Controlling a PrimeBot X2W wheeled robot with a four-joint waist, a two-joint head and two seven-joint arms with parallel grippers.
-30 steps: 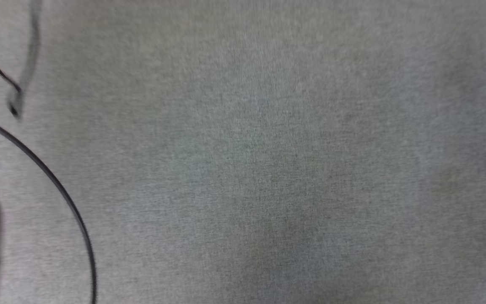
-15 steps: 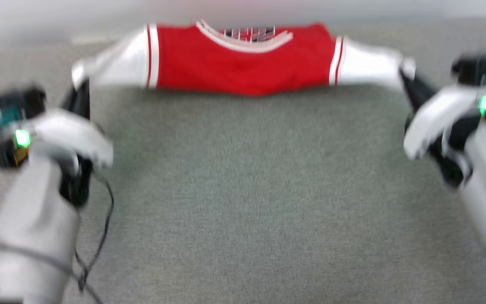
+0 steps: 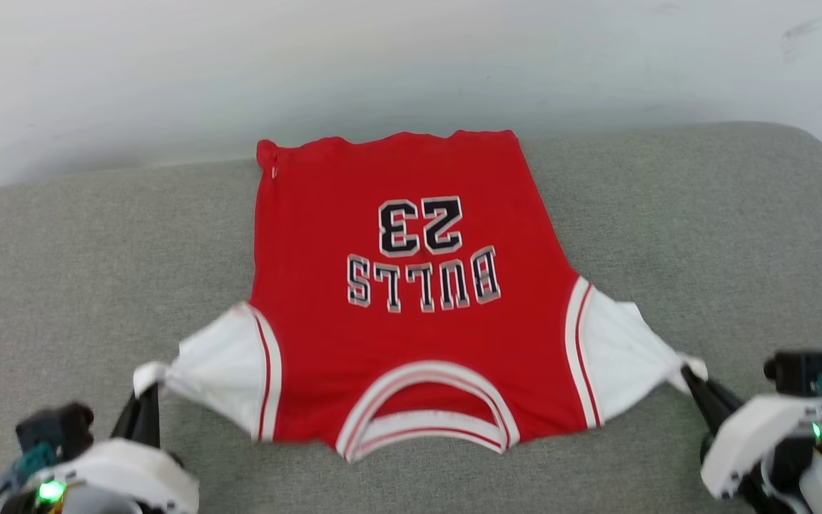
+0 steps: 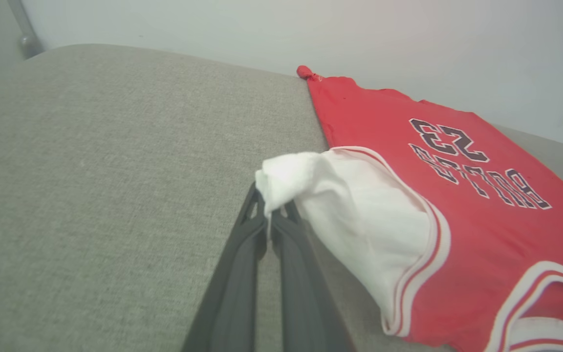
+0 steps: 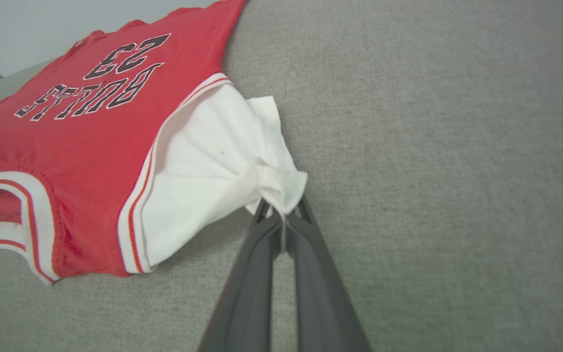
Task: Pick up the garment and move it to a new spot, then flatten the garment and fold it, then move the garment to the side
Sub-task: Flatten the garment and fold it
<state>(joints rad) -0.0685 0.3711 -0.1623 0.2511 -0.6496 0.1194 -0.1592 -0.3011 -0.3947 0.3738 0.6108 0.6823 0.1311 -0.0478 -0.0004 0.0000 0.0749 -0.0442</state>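
right gripper (image 5: 281, 217) | jaws clamped on garment (image 5: 91, 122) sleeve (image 5: 203, 161) | on grey cushion (image 5: 433, 146)

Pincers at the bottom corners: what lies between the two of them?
The red jersey, spread on the grey cushion. The left pincer and right pincer each pinch a white sleeve tip, seen in the head view.

Left gripper (image 3: 144, 394) and right gripper (image 3: 689, 375), wide apart, each pinch the garment (image 3: 411, 343).

Looked out over a grey woven cushion (image 3: 61, 250), rounded at its far corners, backed by a pale wall (image 3: 411, 57), faintly scuffed at the upper right.
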